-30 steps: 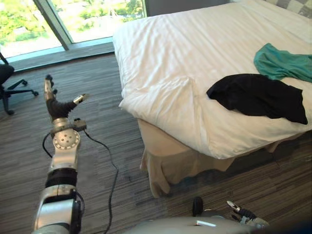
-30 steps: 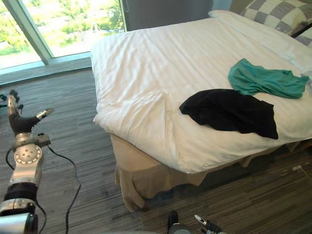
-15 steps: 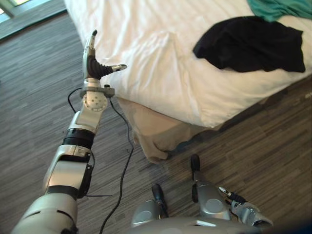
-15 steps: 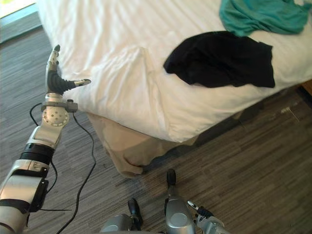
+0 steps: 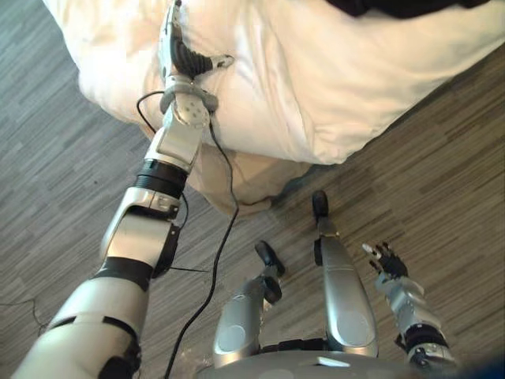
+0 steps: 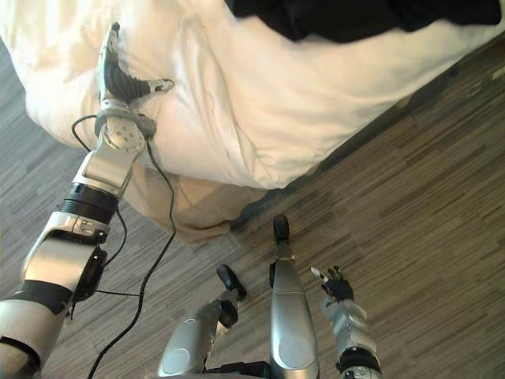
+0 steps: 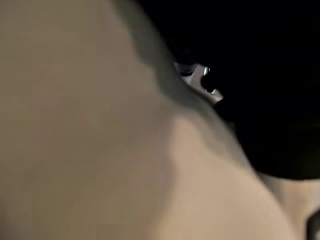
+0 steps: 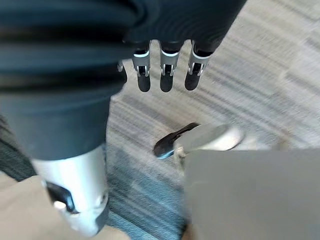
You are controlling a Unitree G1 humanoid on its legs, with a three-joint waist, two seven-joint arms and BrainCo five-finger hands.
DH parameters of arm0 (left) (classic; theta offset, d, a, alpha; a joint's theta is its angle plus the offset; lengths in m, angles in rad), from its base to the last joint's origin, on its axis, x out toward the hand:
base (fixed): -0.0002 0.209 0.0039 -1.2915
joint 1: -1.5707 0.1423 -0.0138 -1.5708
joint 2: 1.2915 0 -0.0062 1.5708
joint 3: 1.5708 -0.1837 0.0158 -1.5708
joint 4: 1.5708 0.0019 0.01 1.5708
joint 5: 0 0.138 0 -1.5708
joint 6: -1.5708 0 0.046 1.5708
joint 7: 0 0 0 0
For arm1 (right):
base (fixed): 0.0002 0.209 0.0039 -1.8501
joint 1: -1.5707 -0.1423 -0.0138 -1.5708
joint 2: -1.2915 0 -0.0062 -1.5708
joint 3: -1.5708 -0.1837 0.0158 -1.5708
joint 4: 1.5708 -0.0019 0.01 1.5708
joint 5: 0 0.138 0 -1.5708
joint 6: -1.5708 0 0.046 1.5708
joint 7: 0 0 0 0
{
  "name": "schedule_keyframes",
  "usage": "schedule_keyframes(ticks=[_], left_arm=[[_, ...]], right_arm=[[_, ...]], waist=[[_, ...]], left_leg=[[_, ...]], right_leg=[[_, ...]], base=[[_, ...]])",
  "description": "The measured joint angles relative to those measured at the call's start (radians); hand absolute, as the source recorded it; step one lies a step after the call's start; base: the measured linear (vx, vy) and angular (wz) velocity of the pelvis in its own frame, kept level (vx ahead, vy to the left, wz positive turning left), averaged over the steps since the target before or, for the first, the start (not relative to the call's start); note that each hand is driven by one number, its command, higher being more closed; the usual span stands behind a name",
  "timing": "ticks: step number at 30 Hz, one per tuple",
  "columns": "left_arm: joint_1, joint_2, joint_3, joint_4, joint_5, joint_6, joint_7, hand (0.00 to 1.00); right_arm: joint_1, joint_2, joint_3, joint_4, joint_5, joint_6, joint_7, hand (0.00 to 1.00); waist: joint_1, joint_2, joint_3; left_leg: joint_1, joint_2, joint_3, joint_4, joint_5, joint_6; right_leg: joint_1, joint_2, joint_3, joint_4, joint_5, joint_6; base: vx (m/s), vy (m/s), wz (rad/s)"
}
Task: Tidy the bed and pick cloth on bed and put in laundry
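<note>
On white bed, black cloth cropped

Bed corner across the top of the frame, floor below.
The duvet spans the upper part of both eye views, and the cloth lies on it at the top edge, right of centre. The bed skirt hangs under the duvet's corner, left of centre. The left hand is at upper left over the duvet, the right hand at lower right over the floor.
</note>
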Motion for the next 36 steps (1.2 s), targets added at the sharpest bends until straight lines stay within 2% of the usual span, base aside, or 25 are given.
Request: schedule_keyframes(ticks=[4, 5, 7, 9, 11, 14, 20, 22, 23, 24, 26, 27, 30, 33, 34, 36], left_arm=[[-0.054, 0.035, 0.003, -0.02, 0.082, 0.149, -0.128, 1.0], [-0.058, 0.046, 0.003, -0.02, 0.081, 0.161, -0.136, 1.0], [-0.054, 0.052, 0.011, -0.012, 0.036, 0.15, -0.129, 1.0], [-0.048, 0.052, 0.034, 0.004, -0.027, 0.115, -0.122, 1.0], [-0.024, 0.056, 0.033, 0.026, -0.114, 0.058, -0.098, 1.0], [0.022, 0.043, 0.027, 0.03, -0.169, -0.026, -0.083, 1.0], [0.162, 0.029, -0.025, -0.046, -0.287, -0.18, -0.094, 1.0], [0.27, 0.016, -0.045, -0.088, -0.346, -0.256, -0.127, 1.0], [0.301, 0.013, -0.045, -0.097, -0.367, -0.277, -0.134, 1.0], [0.414, 0.005, -0.043, -0.133, -0.445, -0.348, -0.171, 1.0], [0.505, -0.016, -0.035, -0.174, -0.486, -0.387, -0.197, 1.0], [0.628, -0.056, -0.031, -0.245, -0.507, -0.43, -0.226, 1.0], [0.892, -0.134, -0.037, -0.388, -0.494, -0.494, -0.263, 1.0], [1.053, -0.195, -0.05, -0.45, -0.436, -0.519, -0.282, 1.0], [1.085, -0.211, -0.049, -0.472, -0.397, -0.523, -0.284, 0.0], [1.101, -0.216, -0.051, -0.482, -0.348, -0.531, -0.291, 0.0]], right_arm=[[-0.033, 0.0, 0.0, -0.027, 0.037, -0.006, -0.002, 0.0], [-0.035, 0.0, 0.001, -0.04, 0.039, -0.009, -0.002, 0.0], [-0.035, -0.003, 0.001, -0.046, 0.038, -0.013, -0.003, 0.0], [-0.035, -0.008, 0.001, -0.046, 0.035, -0.013, -0.005, 0.0], [-0.033, -0.015, 0.001, -0.047, 0.021, -0.013, -0.008, 0.0], [-0.02, -0.021, 0.0, -0.065, -0.015, -0.011, -0.014, 0.0], [0.028, -0.017, 0.006, -0.078, -0.074, 0.001, -0.053, 0.0], [0.048, -0.018, 0.013, -0.059, -0.074, 0.009, -0.071, 0.0], [0.048, -0.019, 0.015, -0.043, -0.074, 0.012, -0.074, 0.0], [0.048, -0.02, 0.026, 0.014, -0.074, 0.022, -0.089, 0.0], [0.049, -0.028, 0.038, 0.055, -0.073, 0.033, -0.095, 0.0], [0.051, -0.035, 0.06, 0.1, -0.069, 0.052, -0.104, 0.0], [0.058, -0.037, 0.098, 0.173, -0.049, 0.078, -0.125, 0.0], [0.071, -0.034, 0.128, 0.219, -0.041, 0.096, -0.144, 0.0], [0.083, -0.031, 0.132, 0.223, -0.032, 0.102, -0.146, 0.0], [0.098, -0.022, 0.136, 0.231, -0.032, 0.113, -0.146, 0.0]], waist=[[-0.01, 0.002, 0.009], [-0.011, 0.002, 0.009], [-0.013, 0.002, 0.008], [-0.012, 0.002, 0.009], [-0.015, 0.004, 0.009], [-0.021, 0.008, 0.008], [-0.013, 0.022, 0.002], [-0.009, 0.039, -0.01], [-0.009, 0.044, -0.016], [-0.009, 0.065, -0.058], [-0.01, 0.084, -0.084], [-0.01, 0.098, -0.097], [-0.003, 0.109, -0.17], [0.019, 0.098, -0.211], [0.024, 0.086, -0.221], [0.036, 0.064, -0.238]], left_leg=[[-0.012, 0.001, 0.042, 0.01, -0.005, 0.007], [-0.01, 0.0, 0.05, 0.012, -0.009, 0.013], [-0.007, -0.001, 0.055, 0.016, -0.014, 0.017], [0.004, -0.007, 0.062, 0.012, -0.014, 0.018], [0.026, -0.017, 0.072, 0.006, -0.014, 0.018], [0.053, -0.035, 0.073, -0.006, -0.014, 0.017], [0.105, -0.045, 0.063, -0.009, -0.011, 0.017], [0.14, -0.044, 0.039, -0.01, -0.011, 0.017], [0.146, -0.042, 0.034, -0.011, -0.011, 0.017], [0.149, -0.039, 0.01, -0.011, -0.011, 0.017], [0.154, -0.035, -0.017, -0.011, -0.011, 0.017], [0.185, -0.03, -0.052, -0.011, -0.011, 0.017], [0.204, -0.027, -0.12, -0.011, -0.011, 0.017], [0.221, -0.032, -0.165, -0.011, -0.012, 0.018], [0.225, -0.034, -0.185, -0.011, -0.012, 0.018], [0.238, -0.034, -0.206, -0.011, -0.013, 0.02]], right_leg=[[-0.012, -0.009, 0.003, 0.007, -0.003, 0.007], [-0.012, -0.009, 0.006, 0.008, -0.002, 0.008], [-0.012, -0.011, 0.01, 0.011, -0.001, 0.01], [-0.012, -0.014, 0.015, 0.025, -0.002, 0.008], [-0.013, -0.025, 0.02, 0.064, -0.025, 0.013], [-0.012, -0.049, 0.016, 0.12, -0.06, 0.022], [0.05, -0.082, -0.017, 0.139, -0.085, 0.035], [0.112, -0.09, -0.044, 0.116, -0.088, 0.04], [0.126, -0.091, -0.051, 0.107, -0.087, 0.041], [0.156, -0.092, -0.072, 0.072, -0.079, 0.052], [0.19, -0.092, -0.095, 0.038, -0.07, 0.056], [0.257, -0.09, -0.122, -0.005, -0.061, 0.061], [0.348, -0.078, -0.159, -0.115, -0.022, 0.072], [0.438, -0.077, -0.199, -0.225, 0.026, 0.082], [0.467, -0.077, -0.216, -0.261, 0.041, 0.085], [0.504, -0.073, -0.23, -0.299, 0.055, 0.084]], base=[[-0.01, -0.002, 0.04], [0.0, 0.015, -0.05], [0.03, 0.015, -0.06], [0.06, 0.013, -0.05], [0.07, 0.01, -0.01], [0.08, 0.003, 0.15], [0.09, -0.011, 0.19], [0.08, -0.023, 0.22], [0.09, -0.028, 0.28], [0.08, -0.021, 0.24], [0.1, -0.012, 0.31], [0.11, 0.004, 0.36], [0.09, 0.017, 0.28], [0.06, 0.035, 0.33], [0.0, 0.013, 0.31], [-0.01, -0.015, 0.16]])
